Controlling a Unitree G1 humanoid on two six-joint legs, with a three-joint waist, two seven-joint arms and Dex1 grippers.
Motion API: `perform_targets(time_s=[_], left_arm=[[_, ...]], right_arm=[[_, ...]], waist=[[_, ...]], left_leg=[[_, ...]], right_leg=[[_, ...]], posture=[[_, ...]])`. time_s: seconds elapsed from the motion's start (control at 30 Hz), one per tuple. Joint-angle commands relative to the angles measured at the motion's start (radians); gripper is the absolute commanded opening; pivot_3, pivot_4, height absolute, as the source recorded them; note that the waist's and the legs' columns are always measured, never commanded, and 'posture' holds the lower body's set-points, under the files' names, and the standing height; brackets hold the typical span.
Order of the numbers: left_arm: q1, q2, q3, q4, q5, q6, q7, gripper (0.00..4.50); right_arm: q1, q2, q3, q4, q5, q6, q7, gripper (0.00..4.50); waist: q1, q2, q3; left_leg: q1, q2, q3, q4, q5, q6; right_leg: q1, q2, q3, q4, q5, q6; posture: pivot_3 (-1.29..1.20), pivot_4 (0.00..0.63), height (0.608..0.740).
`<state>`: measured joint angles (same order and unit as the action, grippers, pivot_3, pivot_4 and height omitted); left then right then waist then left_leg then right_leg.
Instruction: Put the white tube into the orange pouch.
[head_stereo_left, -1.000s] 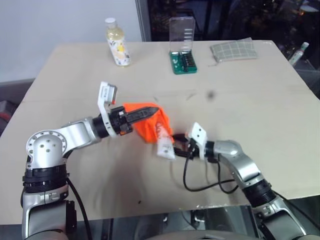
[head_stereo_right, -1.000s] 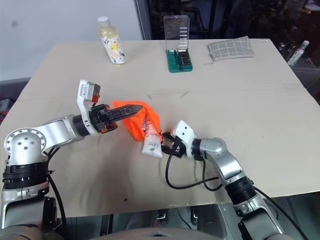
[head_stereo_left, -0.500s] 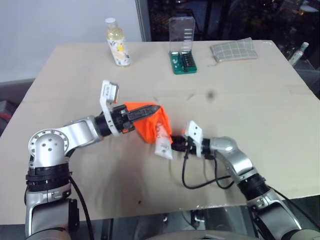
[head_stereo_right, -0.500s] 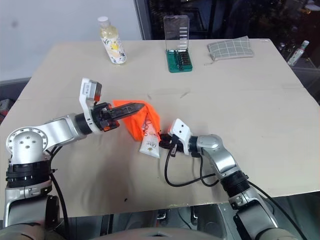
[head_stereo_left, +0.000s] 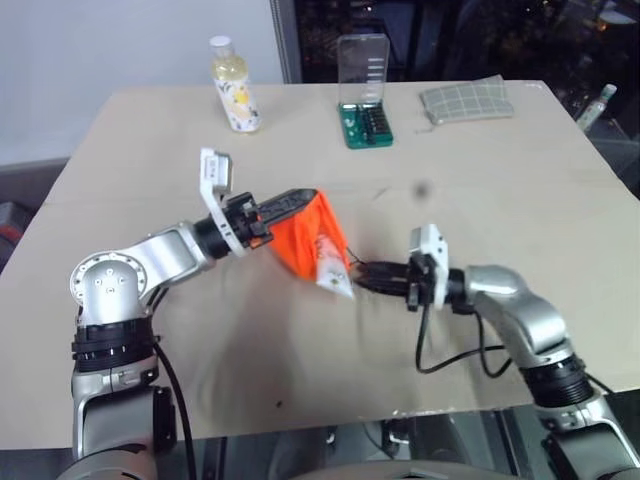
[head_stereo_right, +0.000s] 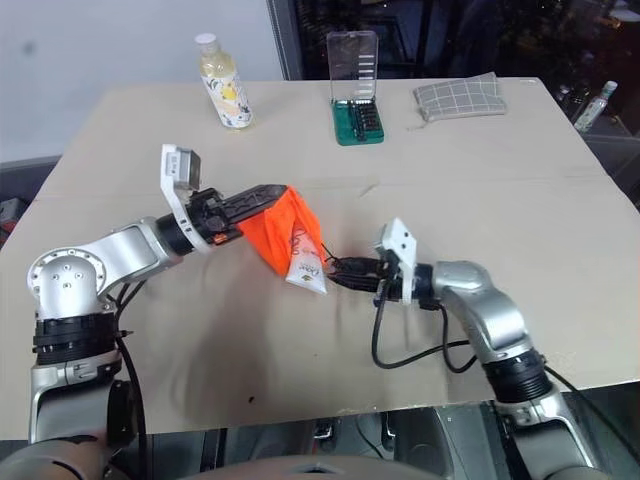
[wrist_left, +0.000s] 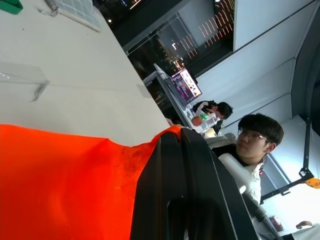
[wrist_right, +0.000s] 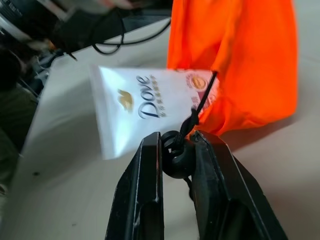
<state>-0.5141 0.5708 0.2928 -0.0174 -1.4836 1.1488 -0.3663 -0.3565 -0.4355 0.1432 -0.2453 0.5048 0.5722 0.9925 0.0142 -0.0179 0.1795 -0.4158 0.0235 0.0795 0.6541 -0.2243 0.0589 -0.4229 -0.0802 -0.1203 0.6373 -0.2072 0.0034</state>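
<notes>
The orange pouch (head_stereo_left: 303, 232) hangs lifted off the table, its upper edge pinched by my shut left gripper (head_stereo_left: 297, 203). The white tube (head_stereo_left: 334, 273) sticks out of the pouch's lower right mouth, flat crimped end outward, its front part inside the fabric. In the right wrist view the tube (wrist_right: 144, 102) shows its print beside the orange pouch (wrist_right: 250, 60). My right gripper (wrist_right: 176, 149) is shut on the toggle of the thin black cord (wrist_right: 202, 97), just right of the tube. The cord runs taut from the pouch to this gripper (head_stereo_left: 366, 276).
At the table's far side stand a white-capped bottle of yellowish liquid (head_stereo_left: 235, 85), a green bit case with a clear lid (head_stereo_left: 364, 95) and a grey checked pouch (head_stereo_left: 467, 100). A person (wrist_left: 252, 142) sits beyond the table.
My right gripper has shut on the cord toggle and drawn up and to the right, pulling the cord taut. The pouch and tube now hang higher; the left gripper has moved up and to the right.
</notes>
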Motion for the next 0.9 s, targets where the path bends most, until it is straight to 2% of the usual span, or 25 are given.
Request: perform_targets(time_s=[0.03, 0.13, 0.23, 0.33, 0.37, 0.43, 0.47, 0.57, 0.67, 0.8, 0.9], left_arm=[[0.003, -0.015, -0.009, -0.063, 0.009, -0.013, -0.031, 0.0], [0.014, -0.047, -0.066, -0.112, 0.056, -0.021, -0.057, 0.0], [0.012, -0.067, -0.165, -0.161, 0.159, -0.038, -0.114, 0.0], [0.008, -0.054, -0.232, -0.205, 0.264, -0.078, -0.184, 0.0], [0.008, -0.048, -0.248, -0.216, 0.303, -0.098, -0.199, 0.57], [0.024, 0.012, -0.323, -0.272, 0.443, -0.18, -0.288, 1.22], [0.03, 0.028, -0.33, -0.285, 0.464, -0.193, -0.321, 1.32], [0.026, 0.027, -0.287, -0.298, 0.421, -0.199, -0.377, 1.35], [-0.03, -0.042, -0.179, -0.228, 0.28, -0.172, -0.312, 1.35], [-0.063, -0.059, -0.164, -0.188, 0.376, -0.239, -0.307, 1.35], [-0.099, -0.07, -0.124, -0.161, 0.365, -0.252, -0.296, 1.35]], right_arm=[[-0.03, -0.044, -0.053, -0.064, 0.039, 0.03, -0.008, 0.28], [-0.095, -0.117, -0.066, -0.049, -0.015, 0.006, -0.009, 0.28], [-0.212, -0.237, -0.014, 0.019, -0.174, -0.095, 0.018, 0.28], [-0.341, -0.305, 0.033, 0.083, -0.272, -0.172, 0.056, 0.28], [-0.37, -0.321, 0.046, 0.098, -0.298, -0.199, 0.07, 0.28], [-0.435, -0.346, 0.062, 0.125, -0.339, -0.244, 0.095, 0.28], [-0.474, -0.352, 0.069, 0.141, -0.365, -0.27, 0.101, 0.28], [-0.591, -0.351, 0.075, 0.198, -0.423, -0.342, 0.105, 0.28], [-0.718, -0.346, 0.076, 0.273, -0.481, -0.418, 0.096, 0.28], [-0.84, -0.328, 0.075, 0.357, -0.521, -0.494, 0.091, 0.28], [-0.917, -0.314, 0.078, 0.423, -0.557, -0.56, 0.074, 0.28]], waist=[[0.0, 0.0, 0.0], [0.0, 0.0, 0.0], [0.001, 0.0, 0.0], [0.0, 0.0, 0.001], [0.0, 0.0, 0.001], [-0.001, 0.0, 0.001], [-0.002, 0.0, 0.001], [-0.001, 0.001, 0.001], [0.001, 0.0, 0.002], [0.0, 0.0, 0.002], [0.0, -0.001, 0.002]], left_leg=[[0.0, 0.0, 0.0, 0.0, 0.0, 0.0], [0.0, 0.0, 0.001, 0.0, 0.0, 0.0], [0.0, -0.001, 0.001, 0.0, 0.0, 0.0], [0.0, -0.001, 0.002, 0.001, 0.0, 0.001], [0.0, -0.001, 0.002, 0.001, 0.0, 0.001], [0.0, 0.0, 0.001, 0.0, 0.0, 0.001], [0.0, 0.001, 0.001, -0.001, 0.0, 0.001], [-0.001, 0.002, 0.004, -0.001, 0.0, 0.001], [-0.002, 0.002, 0.004, -0.001, 0.0, 0.001], [-0.003, 0.0, 0.003, 0.001, 0.0, 0.001], [-0.002, 0.0, 0.004, 0.001, 0.0, 0.002]], right_leg=[[0.0, 0.0, 0.0, 0.0, 0.0, 0.0], [0.0, 0.0, 0.0, 0.0, 0.0, 0.0], [0.0, 0.0, 0.001, 0.0, 0.0, 0.0], [0.0, 0.001, 0.001, 0.0, 0.0, 0.001], [0.0, 0.001, 0.001, 0.0, 0.0, 0.001], [0.0, 0.002, 0.001, -0.001, 0.0, 0.0], [-0.001, 0.003, 0.001, -0.001, 0.0, 0.0], [-0.003, 0.004, 0.003, -0.001, 0.0, 0.0], [-0.003, 0.003, 0.003, -0.001, 0.0, 0.0], [-0.003, 0.001, 0.002, -0.001, 0.0, 0.0], [-0.002, 0.001, 0.003, -0.001, 0.0, 0.0]], posture=[[0.0, 0.15, 0.74], [0.0, 0.15, 0.74], [0.0, 0.15, 0.74], [0.0, 0.15, 0.74], [0.0, 0.15, 0.74], [0.0, 0.15, 0.74], [0.0, 0.15, 0.74], [0.0, 0.15, 0.74], [0.0, 0.15, 0.74], [0.0, 0.15, 0.74], [0.0, 0.15, 0.74]])
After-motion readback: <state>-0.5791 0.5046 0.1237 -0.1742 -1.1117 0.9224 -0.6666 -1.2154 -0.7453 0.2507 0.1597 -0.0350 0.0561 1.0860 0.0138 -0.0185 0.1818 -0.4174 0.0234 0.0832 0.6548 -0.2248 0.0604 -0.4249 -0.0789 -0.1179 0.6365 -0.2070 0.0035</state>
